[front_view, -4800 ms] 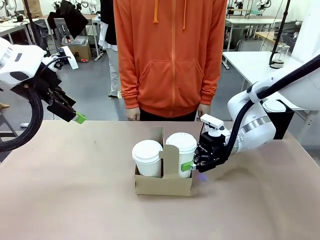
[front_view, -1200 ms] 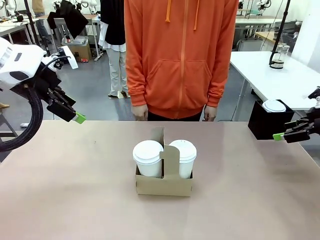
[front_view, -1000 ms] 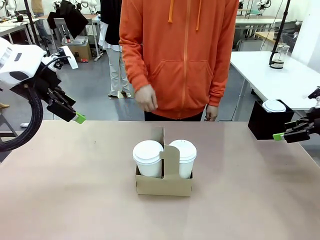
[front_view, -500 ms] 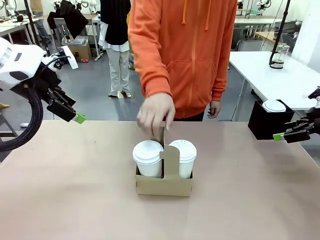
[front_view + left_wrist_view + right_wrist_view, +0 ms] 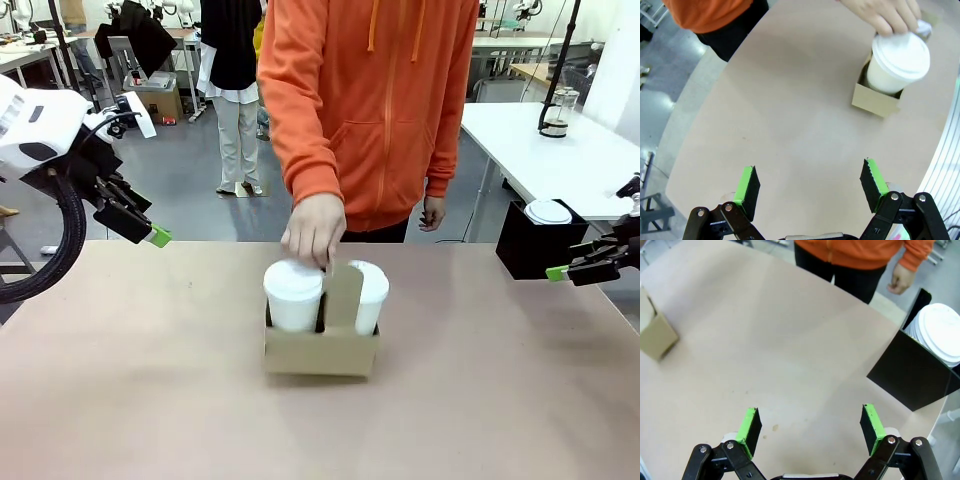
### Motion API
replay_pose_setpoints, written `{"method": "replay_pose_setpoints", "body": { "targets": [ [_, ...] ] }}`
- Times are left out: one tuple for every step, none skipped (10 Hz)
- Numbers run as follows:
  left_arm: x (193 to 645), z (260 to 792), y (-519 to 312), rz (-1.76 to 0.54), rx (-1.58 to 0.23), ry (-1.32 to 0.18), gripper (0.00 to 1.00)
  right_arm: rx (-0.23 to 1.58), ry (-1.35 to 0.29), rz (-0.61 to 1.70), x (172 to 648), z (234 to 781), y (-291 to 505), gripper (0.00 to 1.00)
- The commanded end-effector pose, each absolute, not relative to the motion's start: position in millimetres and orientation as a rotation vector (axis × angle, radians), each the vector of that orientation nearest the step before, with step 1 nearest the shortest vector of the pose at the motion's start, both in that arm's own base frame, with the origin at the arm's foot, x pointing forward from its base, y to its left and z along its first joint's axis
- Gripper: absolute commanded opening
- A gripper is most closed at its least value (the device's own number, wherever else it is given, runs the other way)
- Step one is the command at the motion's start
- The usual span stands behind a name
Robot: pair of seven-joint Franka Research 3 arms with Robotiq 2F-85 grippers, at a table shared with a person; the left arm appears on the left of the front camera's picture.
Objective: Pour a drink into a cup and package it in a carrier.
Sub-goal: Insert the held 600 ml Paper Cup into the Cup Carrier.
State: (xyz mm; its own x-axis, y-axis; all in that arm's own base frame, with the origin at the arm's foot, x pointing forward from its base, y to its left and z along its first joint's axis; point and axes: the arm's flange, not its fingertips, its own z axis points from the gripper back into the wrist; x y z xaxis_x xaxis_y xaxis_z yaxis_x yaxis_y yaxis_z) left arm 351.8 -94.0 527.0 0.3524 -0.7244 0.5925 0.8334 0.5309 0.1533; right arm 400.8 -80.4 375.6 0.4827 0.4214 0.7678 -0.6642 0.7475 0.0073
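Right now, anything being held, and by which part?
Both claws, left and right, are open and empty. The person's hand grips the carrier by its upright handle panel.

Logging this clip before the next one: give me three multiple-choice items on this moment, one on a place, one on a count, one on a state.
1. Where is the person's hand?
A. On the upright handle of the brown cardboard cup carrier
B. Flat on the table
C. On the black box

2. How many lidded white paper cups sit in the carrier?
A. One
B. Two
C. Three

3. How stand both robot tools?
A. Shut on cups
B. Open, holding nothing
C. Shut on the carrier

Answers:
1 A: the hand grips the handle panel of the carrier.
2 B: one cup fills the left slot and another cup the right.
3 B: the left tool and right tool have their jaws spread above bare table.
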Motion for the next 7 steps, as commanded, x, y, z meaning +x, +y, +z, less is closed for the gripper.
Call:
{"method": "replay_pose_setpoints", "body": {
  "targets": [
    [349.7, 528.1, -93.3, -1.004, -0.182, -0.652, 1.0, 0.305, -0.836, 0.681, 400.6, 376.6, -82.2, 1.0],
    [349.7, 528.1, -93.3, -1.004, -0.182, -0.652, 1.0, 0.305, -0.836, 0.681, 400.6, 376.6, -82.2, 1.0],
    [349.7, 528.1, -93.3, -1.004, -0.182, -0.652, 1.0, 0.305, -0.836, 0.681, 400.6, 376.6, -82.2, 1.0],
    [349.7, 528.1, -93.3, -1.004, -0.182, -0.652, 1.0, 0.305, -0.836, 0.681, 400.6, 376.6, -82.2, 1.0],
    [349.7, 528.1, -93.3, -1.004, -0.182, -0.652, 1.0, 0.305, -0.836, 0.681, 400.6, 376.6, -82.2, 1.0],
    [349.7, 528.1, -93.3, -1.004, -0.182, -0.652, 1.0, 0.305, -0.836, 0.681, 400.6, 376.6, -82.2, 1.0],
    [349.7, 528.1, -93.3, -1.004, -0.182, -0.652, 1.0, 0.305, -0.836, 0.681, 400.6, 376.6, -82.2, 1.0]
  ]
}}
